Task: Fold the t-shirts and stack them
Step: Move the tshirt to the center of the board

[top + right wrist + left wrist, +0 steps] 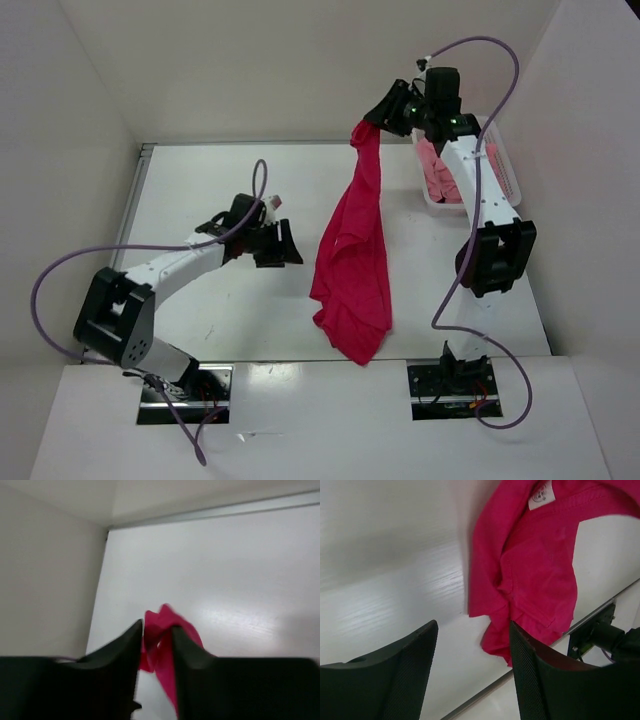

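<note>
The right gripper [375,118], jaws narrow, pinches the crimson t-shirt [352,265] trailing toward the bench's [200,200] near edge; the left gripper [289,245] gapes empty beside it.

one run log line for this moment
right gripper: holding crimson shirt, lifted, tail on table | left gripper: open, empty | pink shirt: in basket

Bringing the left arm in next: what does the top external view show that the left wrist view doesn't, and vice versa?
Only top external: the right hand pinching the upper end of the crimson-magenta cloth t-shirt, and the white plastic mesh basket holding a light pink cloth t-shirt. Only left wrist: the white label sewn to that shirt, and its stitched seams. Both: the open left hand and the crimson shirt's lower part lying on the white table.
</note>
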Motion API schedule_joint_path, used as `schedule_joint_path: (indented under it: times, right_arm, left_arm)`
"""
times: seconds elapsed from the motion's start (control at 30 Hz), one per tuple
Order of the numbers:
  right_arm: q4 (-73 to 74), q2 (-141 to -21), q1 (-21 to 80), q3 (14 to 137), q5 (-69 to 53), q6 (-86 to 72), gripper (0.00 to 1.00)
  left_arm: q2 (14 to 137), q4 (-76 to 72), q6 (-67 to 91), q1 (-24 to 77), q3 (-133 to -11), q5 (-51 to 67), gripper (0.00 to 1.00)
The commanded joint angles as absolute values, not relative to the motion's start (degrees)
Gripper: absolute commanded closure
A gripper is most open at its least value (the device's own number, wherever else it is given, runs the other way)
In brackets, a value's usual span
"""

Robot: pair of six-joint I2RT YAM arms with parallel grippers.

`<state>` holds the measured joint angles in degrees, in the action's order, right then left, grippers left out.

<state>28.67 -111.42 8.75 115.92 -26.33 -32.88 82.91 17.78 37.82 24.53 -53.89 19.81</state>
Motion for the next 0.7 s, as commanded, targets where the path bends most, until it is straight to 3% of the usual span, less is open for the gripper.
schedule_joint_path:
  times: [0.0, 0.1, 0.2, 0.23, 0.37, 0.43, 0.53, 0.57, 0.67]
  right_arm:
    - [35.51, -111.11, 9.31, 113.94, -15.66, -29.36, 0.49]
    - [35.51, -104.26, 10.71, 102.36, -9.77, -27.26, 0.41]
    - [36.21, -99.15, 11.95, 91.9, -6.95, -26.72, 0.39]
    - [36.21, -97.92, 13.0, 89.06, -6.94, -26.72, 0.43]
    - [35.68, -92.82, 22.27, 77.29, -5.28, -28.47, 0.83]
    - [35.68, -92.81, 28.18, 75.42, -3.79, -29.79, 0.89]
    - [35.16, -95.18, 37.25, 73.31, -0.71, -32.25, 0.87]
    - [34.37, -95.19, 39.01, 72.69, -0.7, -32.78, 0.78]
    - [32.09, -95.89, 40.86, 70.41, -1.4, -33.57, 0.66]
  left_arm:
    - [90.24, 14.07, 38.84, 29.27, -54.4, 18.9, 0.33]
    - [91.49, 13.45, 39.98, 29.27, -52.92, 18.9, 0.35]
    - [92.1, 11.7, 40.69, 29.27, -52.12, 20.65, 0.36]
    - [92.11, 11.69, 40.69, 29.27, -52.12, 21.18, 0.38]
    - [92.11, 11.08, 42.1, 29.27, -50.19, 21.18, 0.39]
    - [91.41, 10.37, 43.41, 29.27, -49.66, 21.18, 0.4]
    - [90.35, 10.37, 43.95, 29.27, -48.25, 21.71, 0.41]
    - [89.48, 11.07, 44.82, 29.27, -47.64, 20.75, 0.44]
    - [84.92, 11.6, 46.66, 27.69, -45.53, 20.13, 0.46]
